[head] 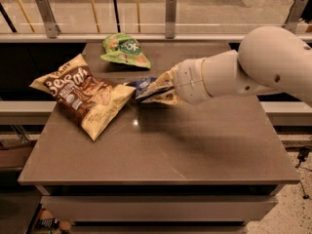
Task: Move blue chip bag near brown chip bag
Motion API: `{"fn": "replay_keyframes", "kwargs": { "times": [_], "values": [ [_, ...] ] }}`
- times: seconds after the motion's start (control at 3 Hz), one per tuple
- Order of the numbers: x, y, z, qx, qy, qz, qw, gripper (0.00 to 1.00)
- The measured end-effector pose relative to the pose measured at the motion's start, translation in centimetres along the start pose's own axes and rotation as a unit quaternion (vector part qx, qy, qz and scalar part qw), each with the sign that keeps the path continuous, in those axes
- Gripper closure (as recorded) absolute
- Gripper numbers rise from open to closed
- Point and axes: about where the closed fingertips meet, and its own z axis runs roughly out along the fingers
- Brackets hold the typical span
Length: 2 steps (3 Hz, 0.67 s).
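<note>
Blue chip bag is at my gripper, whose fingers are opening around its right end, over the middle of the table. Its left tip reaches just beside the right corner of the brown chip bag, which lies flat at the left; I cannot tell whether they touch. 1 green snack bag lies behind, near the far edge.
</note>
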Motion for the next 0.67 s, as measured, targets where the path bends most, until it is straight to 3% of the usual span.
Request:
{"fn": "replay_keyframes", "kwargs": {
  "times": [0.67],
  "values": [
    [-0.39, -0.09, 0.19, -0.001, -0.002, -0.003, 1.0, 0.13]
  ]
}}
